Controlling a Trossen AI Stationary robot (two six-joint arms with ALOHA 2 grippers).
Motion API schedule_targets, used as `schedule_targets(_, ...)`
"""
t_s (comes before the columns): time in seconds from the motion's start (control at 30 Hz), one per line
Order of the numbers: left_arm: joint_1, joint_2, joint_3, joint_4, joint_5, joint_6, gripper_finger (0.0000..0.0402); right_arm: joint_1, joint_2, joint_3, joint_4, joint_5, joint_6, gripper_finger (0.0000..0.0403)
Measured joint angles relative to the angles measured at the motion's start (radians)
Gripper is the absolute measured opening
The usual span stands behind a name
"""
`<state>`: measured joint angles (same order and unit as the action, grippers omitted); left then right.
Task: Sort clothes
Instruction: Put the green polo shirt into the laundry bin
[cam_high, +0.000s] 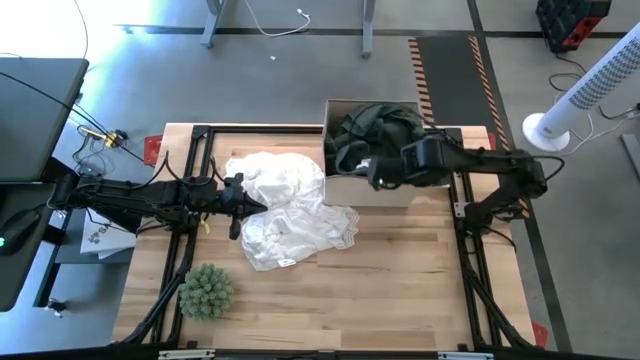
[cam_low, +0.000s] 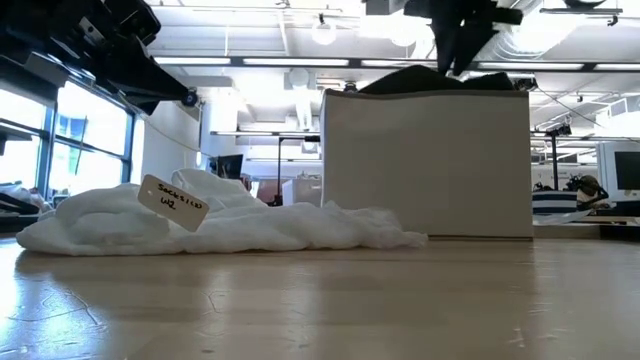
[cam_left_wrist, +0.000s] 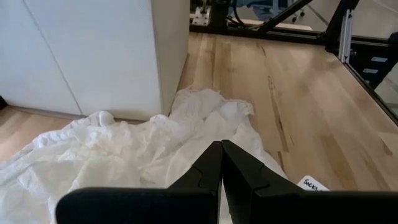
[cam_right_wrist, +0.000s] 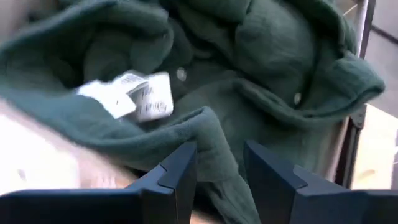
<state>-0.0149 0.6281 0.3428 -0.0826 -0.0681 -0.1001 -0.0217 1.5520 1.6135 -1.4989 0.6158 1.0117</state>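
Observation:
A large white garment (cam_high: 285, 205) lies crumpled on the table left of centre, against the box's near left corner; it also shows in the low view (cam_low: 220, 225) and the left wrist view (cam_left_wrist: 124, 155). A dark green garment (cam_high: 375, 130) lies heaped in an open white box (cam_high: 345, 185). My left gripper (cam_high: 240, 205) is shut and hovers over the white garment's left edge (cam_left_wrist: 221, 146). My right gripper (cam_high: 378, 178) is open over the box's near part, with a fold of the green garment (cam_right_wrist: 214, 134) between its fingers (cam_right_wrist: 217, 155). The other clothes are not in view. My right gripper stands open from above, with one finger (cam_right_wrist: 180, 171) on each side of a fold of the green garment (cam_right_wrist: 214, 143), which rests in the box. Whether the fingers touch the cloth, I cannot tell.
A spiky green ball (cam_high: 205, 290) sits near the table's front left. A paper tag (cam_low: 172, 200) hangs on the white garment. The box wall (cam_low: 425, 165) stands at the table's far middle. Bare wood lies toward the near and right edges.

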Motion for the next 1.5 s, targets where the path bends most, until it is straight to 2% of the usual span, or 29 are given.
schedule_targets(0.1, 0.000, 0.000, 0.000, -0.001, 0.000, 0.000, 0.0007, -0.075, 0.002, -0.001, 0.060, -0.063, -0.083, 0.0128)
schedule_targets(0.2, 0.000, 0.000, 0.000, -0.002, 0.005, -0.001, 0.0007, -0.159, 0.004, -0.044, 0.181, -0.195, -0.237, 0.0128)
schedule_targets(0.3, 0.000, 0.000, 0.000, -0.007, 0.005, -0.011, 0.0007, -0.239, 0.004, -0.143, 0.327, -0.377, -0.343, 0.0128)
schedule_targets(0.4, 0.000, 0.000, 0.000, -0.009, 0.006, -0.018, 0.0007, -0.308, 0.004, -0.273, 0.448, -0.449, -0.365, 0.0128)
schedule_targets(0.47, 0.000, 0.000, 0.000, -0.010, 0.006, -0.019, 0.0007, -0.348, 0.001, -0.356, 0.533, -0.445, -0.354, 0.0128)
schedule_targets(0.57, 0.000, 0.000, 0.000, -0.010, 0.005, -0.019, 0.0007, -0.386, -0.001, -0.454, 0.645, -0.372, -0.330, 0.0128)
schedule_targets(0.7, 0.000, 0.000, 0.000, -0.010, 0.005, -0.019, 0.0007, -0.417, -0.001, -0.493, 0.782, -0.349, -0.369, 0.0128)
schedule_targets(0.87, 0.000, 0.000, 0.000, -0.010, 0.005, -0.019, 0.0007, -0.416, -0.001, -0.380, 0.732, -0.338, -0.449, 0.0128)
schedule_targets(1.1, 0.000, 0.000, 0.000, -0.010, 0.005, -0.029, 0.0007, -0.356, -0.019, -0.039, 0.436, -0.158, -0.449, 0.0128)
schedule_targets(1.23, 0.000, 0.000, 0.000, -0.009, 0.005, -0.029, 0.0007, -0.326, -0.022, 0.087, 0.398, -0.146, -0.475, 0.0128)
schedule_targets(1.37, 0.000, 0.000, 0.000, -0.009, 0.005, -0.029, 0.0007, -0.338, -0.021, 0.074, 0.433, -0.230, -0.485, 0.0128)
schedule_targets(1.5, 0.000, 0.000, 0.000, -0.008, 0.005, -0.029, 0.0007, -0.403, -0.019, -0.066, 0.465, -0.220, -0.406, 0.0128)
